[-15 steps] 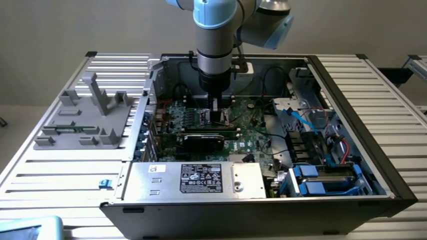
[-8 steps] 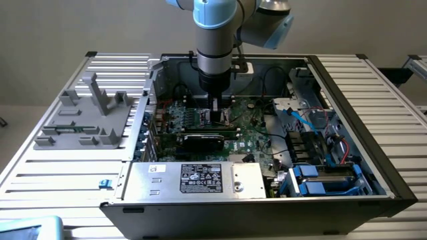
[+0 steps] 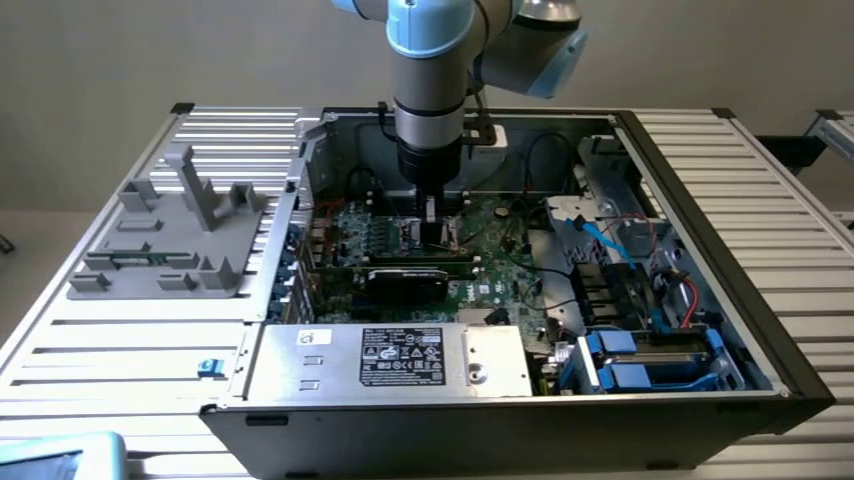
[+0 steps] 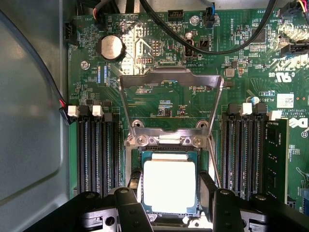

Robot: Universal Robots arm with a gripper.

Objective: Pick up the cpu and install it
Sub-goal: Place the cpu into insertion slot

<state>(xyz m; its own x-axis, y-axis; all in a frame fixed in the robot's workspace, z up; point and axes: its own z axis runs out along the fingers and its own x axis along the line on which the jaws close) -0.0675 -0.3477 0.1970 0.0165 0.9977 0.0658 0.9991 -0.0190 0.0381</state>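
Silvery-grey on top, the cpu lies square over the black-framed socket on the motherboard, inside the open computer case. Jaws are clenched on two opposite edges of the chip. A hinged metal retention frame stands swung open beyond it.

Risks, as judged:
- A slight tilt or offset at seating could bend the socket contacts.
- A wrong corner orientation would stop the chip dropping in.
- Any sideways drag on release could shift it.
- The jaws stand close to the memory slots on either side.

cpu at socket, memory slots either side
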